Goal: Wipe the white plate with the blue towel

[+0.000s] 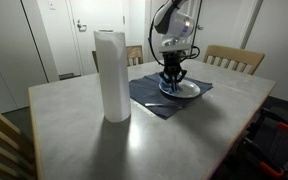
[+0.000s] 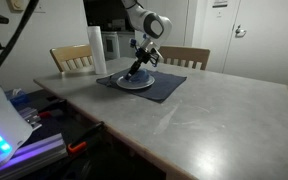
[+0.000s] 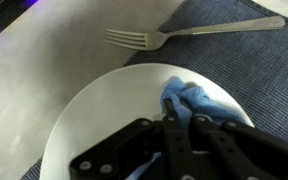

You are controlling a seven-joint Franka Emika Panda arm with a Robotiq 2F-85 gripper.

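Grey tabletop (image 1: pixel 184 140) in a room with pale doors, bearing a flat dark navy rectangular placemat (image 1: pixel 147 98). On the mat sits the round glossy white plate (image 3: pixel 84 110), probably so it will not slide. Over it the black pincer (image 3: pixel 179 128) points down at a slant, pinching the small bunched blue towel (image 3: pixel 196 100) against the plate's inner surface, ready to rub. A silver metal fork (image 3: pixel 134 38) lies just beyond the rim; a tall white paper towel roll (image 1: pixel 111 75) stands well apart.

Glossy white arm (image 2: pixel 144 18) with black fingers (image 3: pixel 124 150).
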